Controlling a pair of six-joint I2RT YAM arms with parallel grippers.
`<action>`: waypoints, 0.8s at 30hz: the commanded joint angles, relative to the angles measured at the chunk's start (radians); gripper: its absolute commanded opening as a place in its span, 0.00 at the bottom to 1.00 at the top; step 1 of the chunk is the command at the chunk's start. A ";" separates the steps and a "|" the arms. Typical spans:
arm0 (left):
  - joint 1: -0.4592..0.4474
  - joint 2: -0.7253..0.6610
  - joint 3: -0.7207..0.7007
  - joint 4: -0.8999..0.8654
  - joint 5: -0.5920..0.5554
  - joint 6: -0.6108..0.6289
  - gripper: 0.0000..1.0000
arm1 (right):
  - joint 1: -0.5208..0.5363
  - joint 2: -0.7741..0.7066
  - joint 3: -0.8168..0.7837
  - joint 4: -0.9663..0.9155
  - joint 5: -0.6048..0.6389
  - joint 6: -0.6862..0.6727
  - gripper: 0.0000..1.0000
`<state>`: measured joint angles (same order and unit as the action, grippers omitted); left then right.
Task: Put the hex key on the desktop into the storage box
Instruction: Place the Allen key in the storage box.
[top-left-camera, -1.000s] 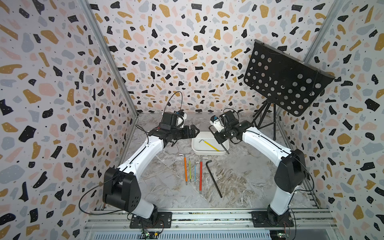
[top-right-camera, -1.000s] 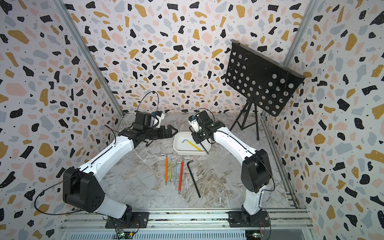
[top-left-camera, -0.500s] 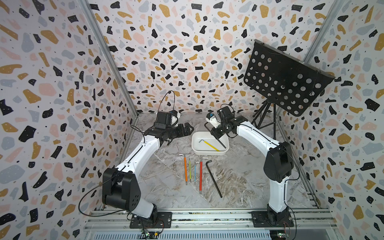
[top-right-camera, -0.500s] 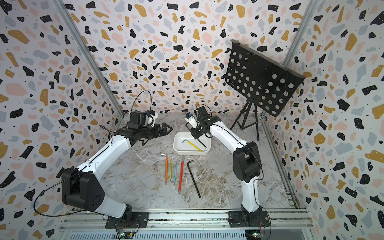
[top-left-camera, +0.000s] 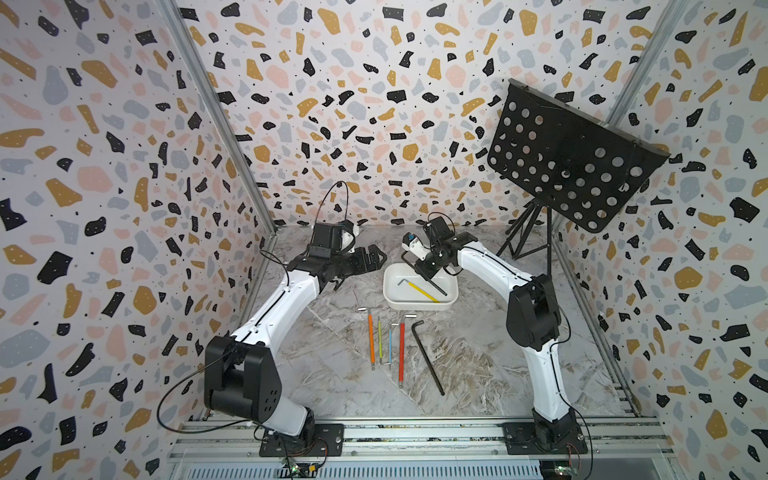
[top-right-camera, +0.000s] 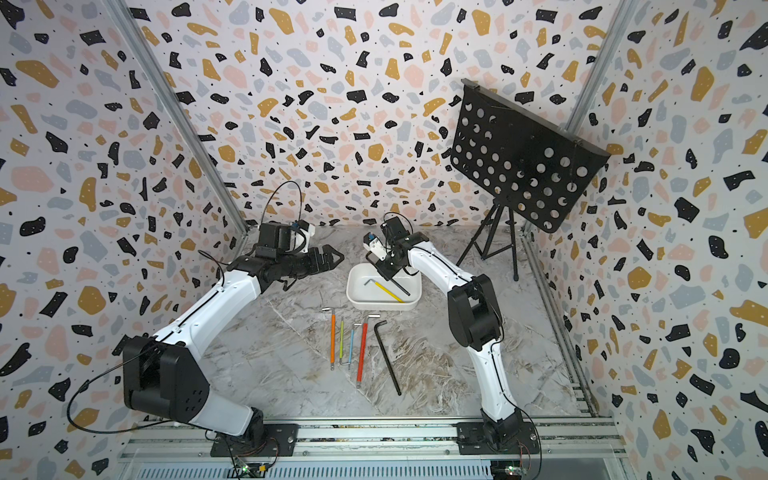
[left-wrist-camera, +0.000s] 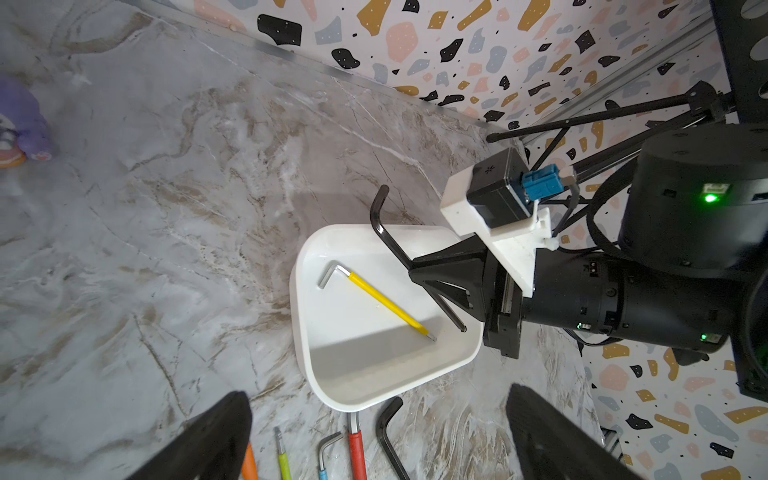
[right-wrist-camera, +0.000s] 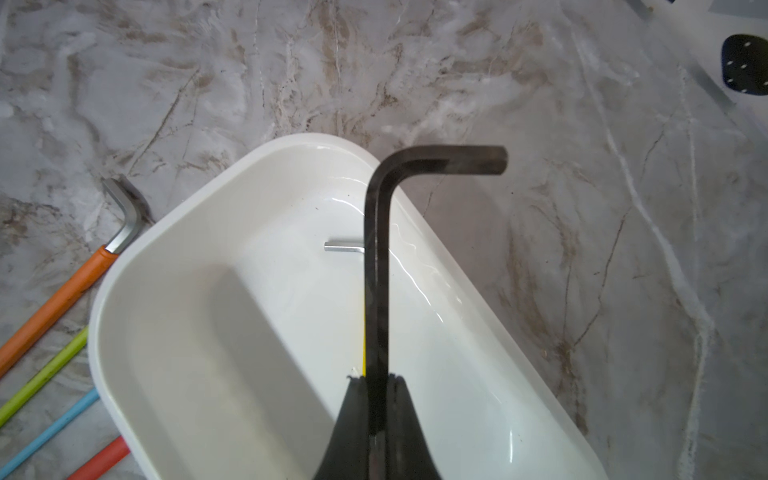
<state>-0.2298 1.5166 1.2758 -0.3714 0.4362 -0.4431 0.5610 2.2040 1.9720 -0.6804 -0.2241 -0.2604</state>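
Note:
My right gripper (top-left-camera: 428, 274) (right-wrist-camera: 376, 380) is shut on a black hex key (right-wrist-camera: 376, 270) (left-wrist-camera: 390, 237) and holds it tilted over the white storage box (top-left-camera: 417, 306) (top-right-camera: 382, 306). The key's long end points down into the box and its bent end reaches past the far rim. A yellow hex key (top-left-camera: 422, 291) (left-wrist-camera: 382, 301) lies inside the box. Orange (top-left-camera: 371, 338), green (top-left-camera: 379, 336), blue (top-left-camera: 390, 345), red (top-left-camera: 401, 353) and larger black (top-left-camera: 428, 359) hex keys lie on the desktop (top-left-camera: 332, 374) in front. My left gripper (top-left-camera: 376, 259) (left-wrist-camera: 376, 403) hangs open and empty, left of the box.
A black perforated stand (top-left-camera: 573, 158) on a tripod fills the back right corner. A purple toy (left-wrist-camera: 20, 120) sits on the marble near the back wall in the left wrist view. Aluminium rails (top-left-camera: 415, 432) run along the front edge, and terrazzo walls close in three sides.
The right arm's elbow has swung inward, and its gripper has carried the black key slightly toward the box's left side. The left arm's wrist has shifted a little to the left.

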 joint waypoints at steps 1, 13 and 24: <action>0.009 0.007 -0.010 0.034 0.006 -0.011 1.00 | 0.002 -0.031 0.016 -0.004 -0.057 -0.031 0.00; 0.014 0.010 -0.011 0.035 0.023 -0.021 1.00 | 0.016 -0.025 -0.092 0.028 -0.110 -0.004 0.00; 0.014 0.018 -0.010 0.038 0.041 -0.031 1.00 | 0.022 -0.024 -0.131 0.022 -0.125 0.017 0.11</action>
<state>-0.2188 1.5204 1.2758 -0.3702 0.4587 -0.4675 0.5766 2.2040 1.8496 -0.6563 -0.3264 -0.2626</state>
